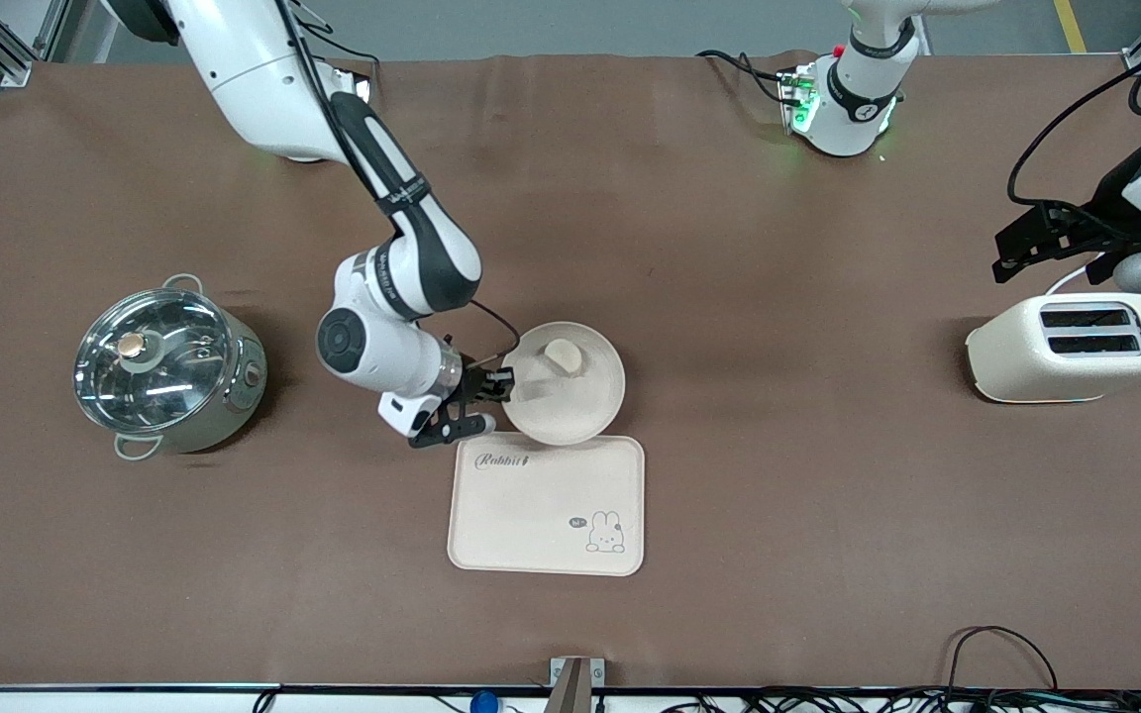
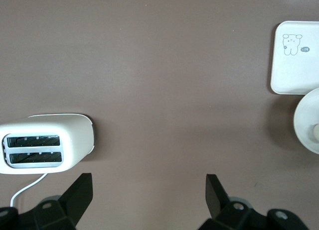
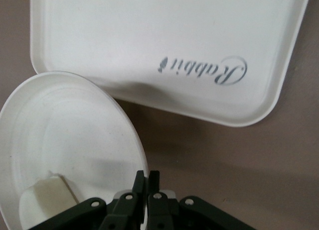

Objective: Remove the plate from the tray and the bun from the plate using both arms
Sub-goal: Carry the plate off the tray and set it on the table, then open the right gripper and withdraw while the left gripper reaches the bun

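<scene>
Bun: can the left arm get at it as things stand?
Probably yes. The bun lies uncovered on the plate, whose rim the right gripper pinches from the right arm's end. The open left gripper hovers by the toaster; bare table lies between.

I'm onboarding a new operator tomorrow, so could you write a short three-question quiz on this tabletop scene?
1. True or false: the bun lies on the plate.
2. What do the right gripper fingers clamp? A) the tray's edge B) the plate's rim C) the pot's lid
3. Fill in: the open left gripper hangs above the table beside the ____.

Key:
1. True.
2. B; the plate is tilted, its low edge over the tray, which lies nearer the front camera.
3. Toaster.
</scene>
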Available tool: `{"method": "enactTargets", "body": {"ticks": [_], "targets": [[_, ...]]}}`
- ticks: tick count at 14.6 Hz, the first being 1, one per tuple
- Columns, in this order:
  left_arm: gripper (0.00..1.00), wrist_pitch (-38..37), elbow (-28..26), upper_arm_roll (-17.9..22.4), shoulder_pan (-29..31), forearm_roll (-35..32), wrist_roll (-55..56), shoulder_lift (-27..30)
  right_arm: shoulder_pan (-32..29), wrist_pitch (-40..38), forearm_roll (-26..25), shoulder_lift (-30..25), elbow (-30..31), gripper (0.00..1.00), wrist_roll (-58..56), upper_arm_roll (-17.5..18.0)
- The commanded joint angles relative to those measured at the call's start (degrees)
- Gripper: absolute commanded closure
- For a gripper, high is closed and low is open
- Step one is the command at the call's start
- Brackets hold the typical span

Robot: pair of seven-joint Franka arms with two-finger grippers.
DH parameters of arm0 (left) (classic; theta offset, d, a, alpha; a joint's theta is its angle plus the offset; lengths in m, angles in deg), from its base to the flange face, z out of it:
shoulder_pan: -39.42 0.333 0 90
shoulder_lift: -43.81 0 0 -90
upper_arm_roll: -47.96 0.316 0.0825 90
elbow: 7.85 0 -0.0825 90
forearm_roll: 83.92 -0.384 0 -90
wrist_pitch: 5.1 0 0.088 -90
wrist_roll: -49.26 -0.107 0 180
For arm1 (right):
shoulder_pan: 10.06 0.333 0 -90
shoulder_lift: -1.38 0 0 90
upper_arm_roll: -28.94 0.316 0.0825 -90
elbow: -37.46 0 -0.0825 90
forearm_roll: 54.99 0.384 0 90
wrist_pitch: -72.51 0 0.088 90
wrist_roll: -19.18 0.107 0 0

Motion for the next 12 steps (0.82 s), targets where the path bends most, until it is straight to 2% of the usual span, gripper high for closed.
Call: {"method": "enactTargets", "body": {"ticks": [1,3,9,10,11,12], "targets": [[0.00,-0.3,-0.1,0.1,0.1,0.9,0.7,0.5,0.6,6.6,2.1,-3.2,7.7,1.00,-2.1,2.4],[0.00,-0.3,-0.1,0.1,0.1,0.9,0.7,0.5,0.5,8.9,2.4,-3.0,8.6,1.00,-2.1,3.8],[0.00,-0.3,-0.1,0.1,0.1,0.9,0.7,0.5,0.4,9.0,2.4,-3.0,9.8,0.99,-2.5,3.8],[0.00,-0.3,-0.1,0.1,0.1,1.0,0.7,0.5,0.0,8.6,2.4,-3.0,9.7,0.90,-2.3,3.8],[0.00,-0.3,-0.1,0.0,0.1,0.9,0.7,0.5,-0.4,8.4,2.4,-3.0,9.5,0.56,-2.2,3.8],[0.00,-0.3,-0.1,0.1,0.1,0.9,0.6,0.4,-0.7,8.3,2.4,-3.0,9.5,0.02,-2.2,3.7]]}}
